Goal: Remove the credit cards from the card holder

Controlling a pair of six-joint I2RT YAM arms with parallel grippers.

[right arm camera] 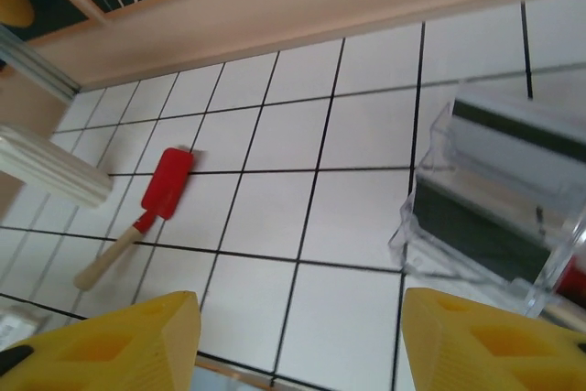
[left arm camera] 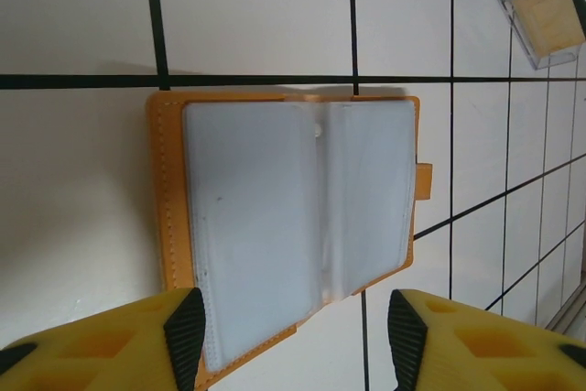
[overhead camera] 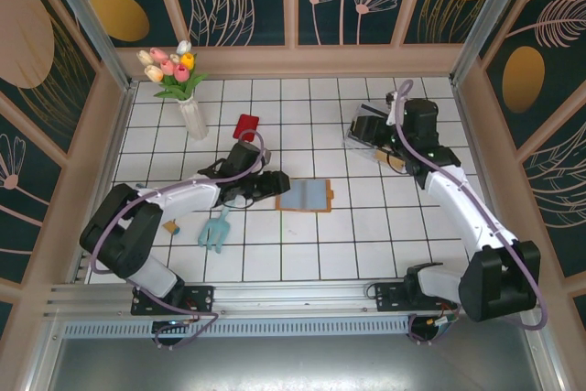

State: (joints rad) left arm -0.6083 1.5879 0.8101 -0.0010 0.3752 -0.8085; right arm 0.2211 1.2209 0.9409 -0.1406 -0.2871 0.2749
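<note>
Open card holder (overhead camera: 305, 195), seemingly flat

Card holder (overhead camera: 305, 195): flat orange-brown folding wallet, open, pale grey pockets up
Place: tabletop (overhead camera: 302, 249), left of clear plastic tray (overhead camera: 366, 130), apart
Credit cards: none visible inside pockets
</note>
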